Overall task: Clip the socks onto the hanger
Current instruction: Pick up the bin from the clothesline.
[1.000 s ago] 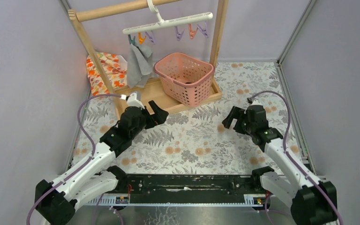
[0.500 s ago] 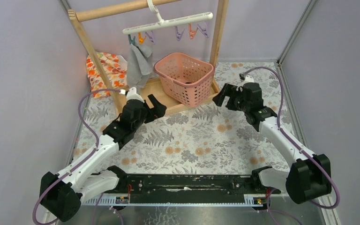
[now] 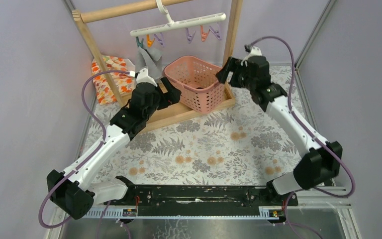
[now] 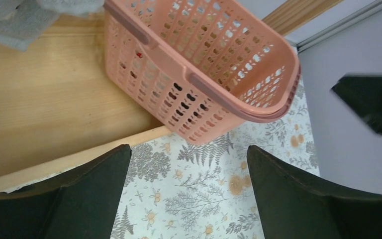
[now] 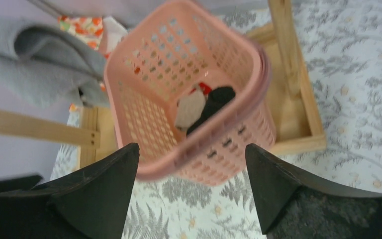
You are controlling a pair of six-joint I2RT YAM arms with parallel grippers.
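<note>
Blur smears the near rim of the basket [image 5: 139, 89], which covers the lower ends of the socks [image 5: 191, 110]. Overhead they are just a dark speck. View edges crop the hook of the hanger [image 3: 179, 24] and the grey cloth [image 4: 10, 22].

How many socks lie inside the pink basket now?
2. A beige sock with a red end and a black sock lie side by side on the basket floor; more may hide beneath.
</note>
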